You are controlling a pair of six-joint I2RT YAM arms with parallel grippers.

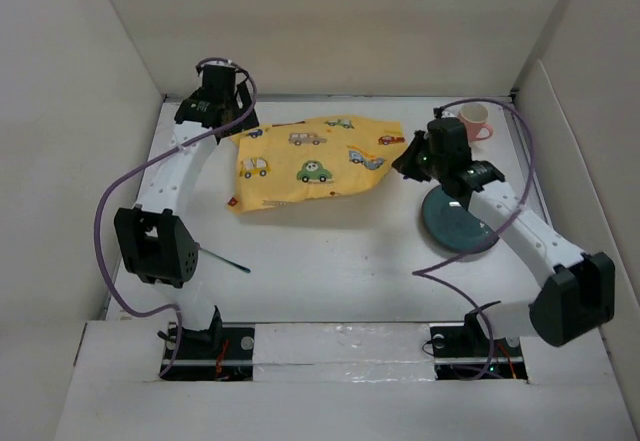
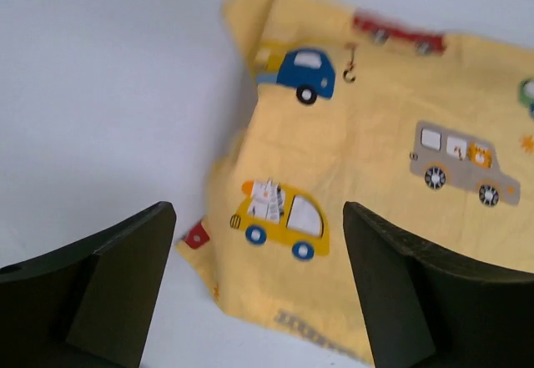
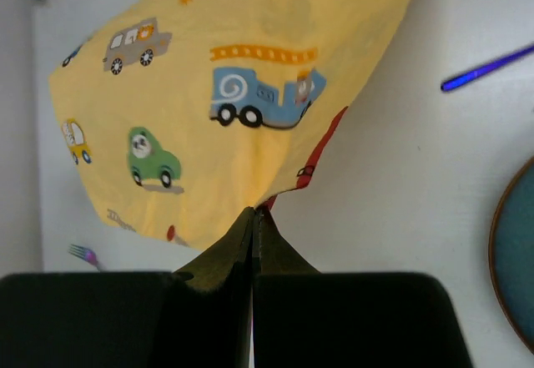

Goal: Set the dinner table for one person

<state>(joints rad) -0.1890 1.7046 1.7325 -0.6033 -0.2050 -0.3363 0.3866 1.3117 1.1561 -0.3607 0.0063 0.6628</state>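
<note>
The dinner table (image 1: 330, 251) is a white tabletop walled by pale panels. A yellow cloth mat printed with small cars (image 1: 315, 161) lies rumpled at its far middle. My right gripper (image 1: 405, 156) is shut on the mat's right corner and holds it lifted; the right wrist view shows the pinched corner at the fingertips (image 3: 253, 214) and the mat (image 3: 209, 93) hanging beyond. My left gripper (image 1: 225, 121) is open and empty over the mat's left edge. In the left wrist view it (image 2: 259, 218) hovers above the mat (image 2: 375, 176).
A teal plate (image 1: 455, 223) lies under my right arm, its rim also in the right wrist view (image 3: 513, 259). A pink cup (image 1: 475, 121) stands at the back right. A thin dark utensil (image 1: 225, 259) lies near the left arm. A purple handle (image 3: 488, 68) and a fork (image 3: 83, 255) show on the table.
</note>
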